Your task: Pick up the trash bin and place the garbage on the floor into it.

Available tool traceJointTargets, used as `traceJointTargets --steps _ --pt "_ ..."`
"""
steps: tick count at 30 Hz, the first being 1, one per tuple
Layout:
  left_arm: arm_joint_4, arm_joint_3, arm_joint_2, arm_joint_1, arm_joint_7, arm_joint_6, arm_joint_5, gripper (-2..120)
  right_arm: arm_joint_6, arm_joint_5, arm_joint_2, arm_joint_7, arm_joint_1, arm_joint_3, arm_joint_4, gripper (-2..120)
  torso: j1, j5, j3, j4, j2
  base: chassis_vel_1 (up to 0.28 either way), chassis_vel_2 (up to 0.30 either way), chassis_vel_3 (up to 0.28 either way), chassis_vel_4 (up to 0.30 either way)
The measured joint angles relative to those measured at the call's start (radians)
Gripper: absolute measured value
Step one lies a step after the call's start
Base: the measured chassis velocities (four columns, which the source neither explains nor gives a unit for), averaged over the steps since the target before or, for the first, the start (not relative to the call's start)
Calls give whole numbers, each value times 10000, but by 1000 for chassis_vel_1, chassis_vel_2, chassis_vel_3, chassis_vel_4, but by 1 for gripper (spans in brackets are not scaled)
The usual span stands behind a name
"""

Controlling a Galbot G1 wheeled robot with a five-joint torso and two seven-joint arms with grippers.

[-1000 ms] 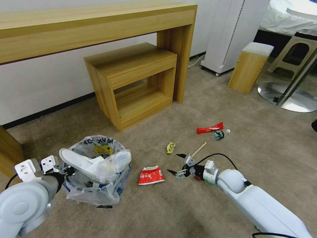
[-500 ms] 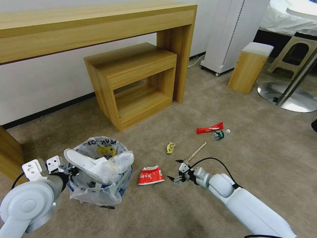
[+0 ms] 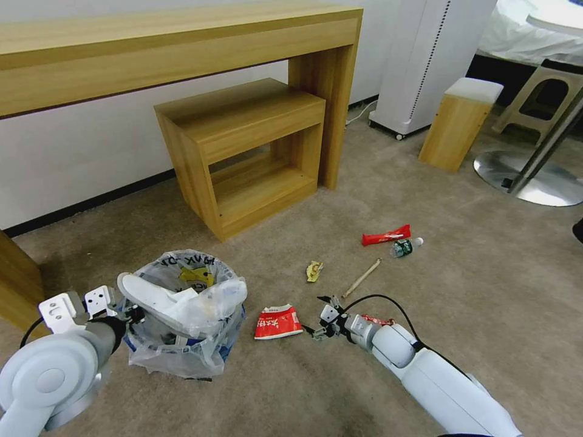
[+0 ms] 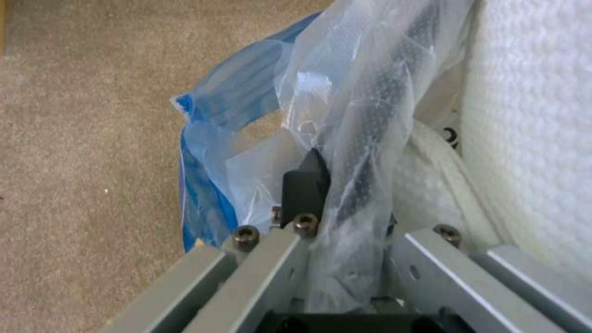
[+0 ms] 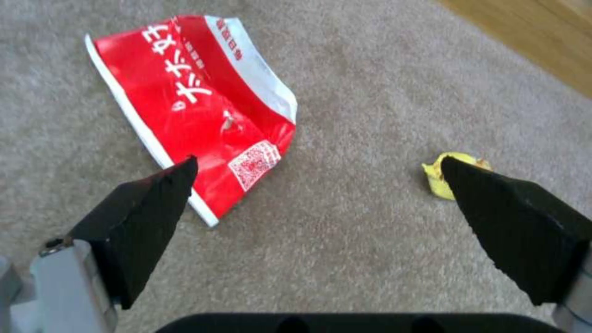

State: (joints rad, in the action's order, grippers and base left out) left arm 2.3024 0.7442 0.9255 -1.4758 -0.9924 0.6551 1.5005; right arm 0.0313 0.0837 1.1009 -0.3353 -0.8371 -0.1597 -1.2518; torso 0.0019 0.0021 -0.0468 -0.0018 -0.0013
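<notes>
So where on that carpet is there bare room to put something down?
Open carpet lies before the trash bin and red-white packet, and right of the small bottle. It is crowded between packet, yellow scrap, wooden stick and right gripper.

My head view is bright and evenly lit, with soft shadows under the desk [image 3: 182, 54] and straight lines bowing toward the edges. Close to my wrists, my fingers [image 5: 148, 203] and the bag [image 4: 345, 115] look soft.
</notes>
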Motion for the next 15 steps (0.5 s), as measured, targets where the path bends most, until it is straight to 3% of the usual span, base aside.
traceJointTargets --steps 8,15 --pt "15 -1 3 -28 55 1 -22 0 618 1473 662 -27 85 75 721 100 0 1 0 0 -1 0 0 0 0" --pt "17 2 -2 -37 92 0 -55 0 909 1644 1033 -57 241 20 1101 100 0 0 0 0 0 0 0 0 0"
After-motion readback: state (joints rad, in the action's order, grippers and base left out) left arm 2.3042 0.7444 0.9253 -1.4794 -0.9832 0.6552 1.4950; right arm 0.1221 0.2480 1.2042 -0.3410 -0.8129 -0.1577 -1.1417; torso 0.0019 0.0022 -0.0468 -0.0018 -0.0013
